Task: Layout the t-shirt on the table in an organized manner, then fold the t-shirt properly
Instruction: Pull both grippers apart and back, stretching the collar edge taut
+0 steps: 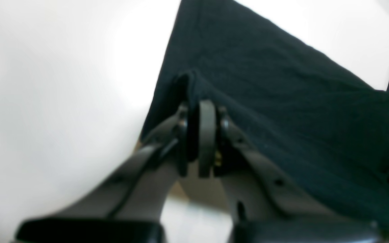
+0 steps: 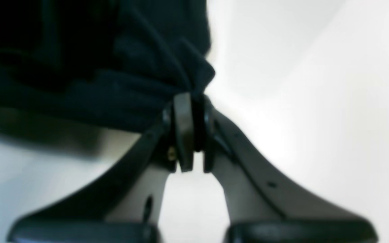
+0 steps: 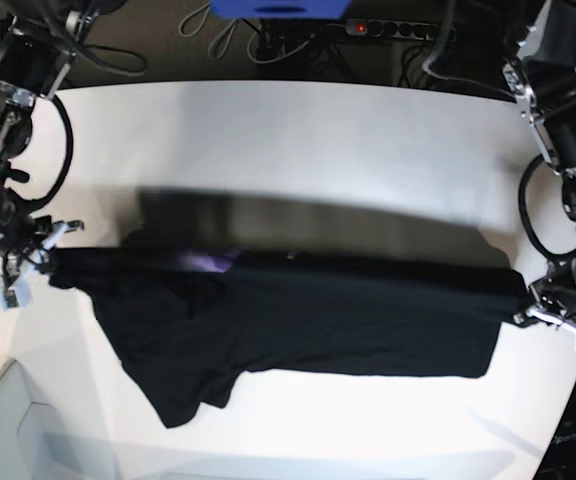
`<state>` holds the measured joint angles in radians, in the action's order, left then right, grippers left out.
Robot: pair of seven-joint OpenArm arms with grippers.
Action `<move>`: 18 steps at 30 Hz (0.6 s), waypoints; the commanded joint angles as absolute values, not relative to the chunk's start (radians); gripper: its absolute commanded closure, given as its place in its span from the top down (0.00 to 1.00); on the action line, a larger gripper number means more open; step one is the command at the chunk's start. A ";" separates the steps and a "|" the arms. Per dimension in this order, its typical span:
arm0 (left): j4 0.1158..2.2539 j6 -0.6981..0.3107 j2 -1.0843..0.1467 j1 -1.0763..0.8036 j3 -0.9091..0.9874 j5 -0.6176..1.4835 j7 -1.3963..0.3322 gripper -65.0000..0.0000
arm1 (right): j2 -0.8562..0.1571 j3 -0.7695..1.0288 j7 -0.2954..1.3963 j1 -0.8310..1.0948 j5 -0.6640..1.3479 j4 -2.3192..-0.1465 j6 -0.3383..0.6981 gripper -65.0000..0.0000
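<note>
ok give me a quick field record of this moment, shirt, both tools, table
t-shirt: black, stretched taut between both arms, lower part draped on the table
left tool: shut on one end of the t-shirt
right tool: shut on a bunched end of the t-shirt
table: white, bare behind the shirt
fold: not yet done

Showing plain black across the t-shirt (image 3: 308, 310), broken by a small purple patch (image 3: 211, 262) near its upper edge; gleaming smooth white over the table (image 3: 298, 140); appearing dull grey on both grippers' fingers (image 1: 207, 135).
</note>
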<state>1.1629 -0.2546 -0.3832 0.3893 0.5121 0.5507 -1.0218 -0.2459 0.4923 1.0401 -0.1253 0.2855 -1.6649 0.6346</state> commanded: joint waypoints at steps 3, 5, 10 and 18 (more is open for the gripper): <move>1.199 -0.248 -0.420 0.418 0.575 0.549 -0.998 0.00 | -0.228 0.532 1.029 -0.153 0.269 -1.747 0.636 0.00; 1.216 -0.248 -0.420 0.418 0.591 0.549 -1.001 0.00 | -0.229 0.486 1.064 -0.147 0.269 -1.761 0.636 0.00; 1.283 -0.248 -0.420 0.360 0.595 0.549 -1.004 0.00 | -0.226 0.461 1.086 -0.074 0.275 -1.771 0.638 0.00; 1.388 -0.251 -0.417 0.211 0.605 0.550 -1.001 0.00 | -0.206 0.464 1.010 0.067 0.272 -1.857 0.639 0.00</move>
